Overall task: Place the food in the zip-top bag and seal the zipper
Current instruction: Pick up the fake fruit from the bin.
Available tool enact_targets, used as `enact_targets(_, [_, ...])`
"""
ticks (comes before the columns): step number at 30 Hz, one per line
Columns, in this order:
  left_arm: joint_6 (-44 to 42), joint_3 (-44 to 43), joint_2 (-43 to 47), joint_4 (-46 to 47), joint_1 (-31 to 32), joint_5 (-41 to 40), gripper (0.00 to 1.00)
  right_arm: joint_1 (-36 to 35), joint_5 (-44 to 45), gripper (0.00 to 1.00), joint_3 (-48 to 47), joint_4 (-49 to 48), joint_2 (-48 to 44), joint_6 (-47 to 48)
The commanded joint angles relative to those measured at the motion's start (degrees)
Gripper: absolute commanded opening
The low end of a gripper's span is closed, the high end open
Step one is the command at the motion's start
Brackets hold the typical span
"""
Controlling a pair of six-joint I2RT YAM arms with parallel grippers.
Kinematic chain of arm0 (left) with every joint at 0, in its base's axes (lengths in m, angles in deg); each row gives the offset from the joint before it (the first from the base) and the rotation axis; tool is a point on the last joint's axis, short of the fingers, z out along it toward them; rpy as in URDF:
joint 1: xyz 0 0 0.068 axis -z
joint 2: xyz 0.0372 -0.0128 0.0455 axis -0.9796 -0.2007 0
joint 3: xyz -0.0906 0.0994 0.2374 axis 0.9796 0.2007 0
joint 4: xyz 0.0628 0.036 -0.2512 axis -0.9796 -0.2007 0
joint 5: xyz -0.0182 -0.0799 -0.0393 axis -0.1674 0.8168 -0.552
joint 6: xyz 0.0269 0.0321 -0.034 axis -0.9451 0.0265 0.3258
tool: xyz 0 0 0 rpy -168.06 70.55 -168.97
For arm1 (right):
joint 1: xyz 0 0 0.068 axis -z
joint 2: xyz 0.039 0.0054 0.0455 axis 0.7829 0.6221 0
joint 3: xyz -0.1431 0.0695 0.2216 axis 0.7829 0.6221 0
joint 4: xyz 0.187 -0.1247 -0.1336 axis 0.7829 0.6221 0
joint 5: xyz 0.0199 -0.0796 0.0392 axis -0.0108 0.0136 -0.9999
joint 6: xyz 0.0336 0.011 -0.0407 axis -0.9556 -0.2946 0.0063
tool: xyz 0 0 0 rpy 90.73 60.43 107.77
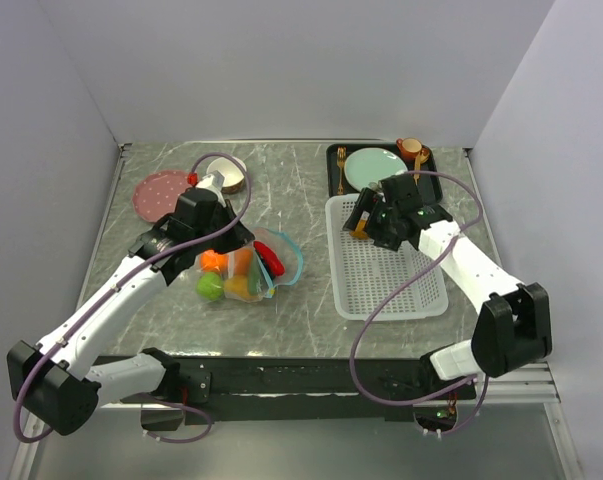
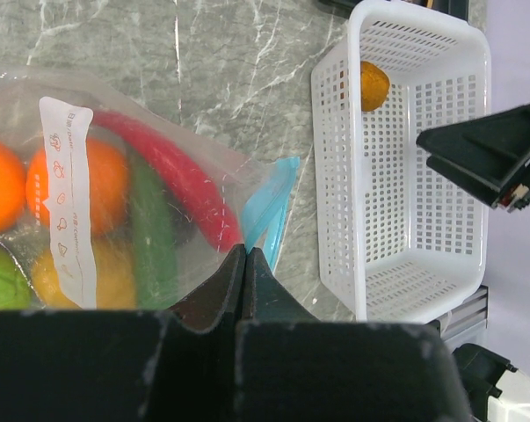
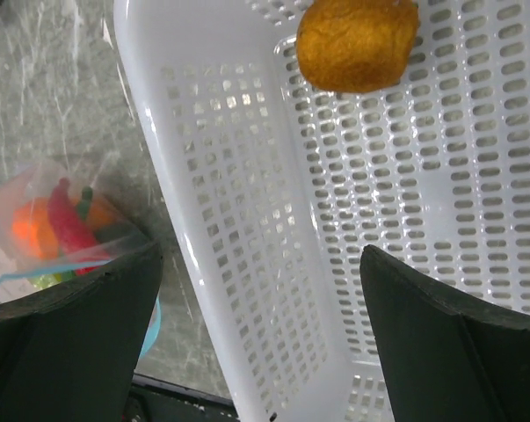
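Observation:
The clear zip-top bag (image 1: 243, 272) lies left of centre and holds two oranges (image 2: 80, 189), a green apple (image 2: 1, 281), a yellow fruit (image 2: 111, 277), a long green pepper (image 2: 153, 237) and a red chili (image 2: 181, 176). Its teal zipper (image 1: 293, 262) curves open on the right side and also shows in the left wrist view (image 2: 269, 207). My left gripper (image 2: 245, 251) is shut on the bag's edge beside the zipper. A yellow-brown fruit (image 3: 357, 40) lies in the far left corner of the white basket (image 1: 337, 270). My right gripper (image 3: 260, 255) hangs open above the basket, near that fruit.
A black tray (image 1: 333, 160) with a teal plate (image 1: 373, 168), an orange cup (image 1: 410, 149) and a gold fork stands behind the basket. A pink plate (image 1: 159, 192) and a brown bowl with a white inside sit at the back left. Grey walls close in the table.

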Motion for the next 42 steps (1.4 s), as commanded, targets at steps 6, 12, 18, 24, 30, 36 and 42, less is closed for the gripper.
enact_targets(6, [-1.2, -1.6, 2.0, 0.5, 0.0, -1.3, 0.01, 3.3, 1.1, 0.96, -3.0, -3.7, 8.7, 3.2])
enact_targets(12, [-1.3, -1.4, 1.3, 0.6, 0.0, -1.3, 0.01, 5.2, 2.6, 0.89, -7.7, -3.7, 14.6, 4.1])
enact_targets(18, [-1.7, -2.3, 1.0, -0.2, 0.0, -1.3, 0.01, 6.5, 4.7, 0.84, -10.6, -4.9, 19.5, 3.8])
enact_targets(24, [-2.0, -2.8, 0.1, -0.4, 0.0, -1.3, 0.01, 7.1, 4.7, 0.80, -13.5, -5.3, 23.2, 4.9])
enact_targets(30, [-1.9, -2.9, -0.2, -0.4, 0.0, -1.3, 0.01, 7.2, 8.0, 0.80, -14.6, -5.4, 25.0, 5.9])
enact_targets(36, [-1.9, -3.2, -0.1, -0.5, 0.0, -2.8, 0.01, 7.3, 7.2, 0.65, -14.3, -5.2, 26.3, 7.1])
enact_targets(42, [-1.8, -2.8, 0.1, -0.3, 0.0, -2.2, 0.01, 7.3, 6.0, 0.57, -10.8, -6.3, 23.8, 6.9])
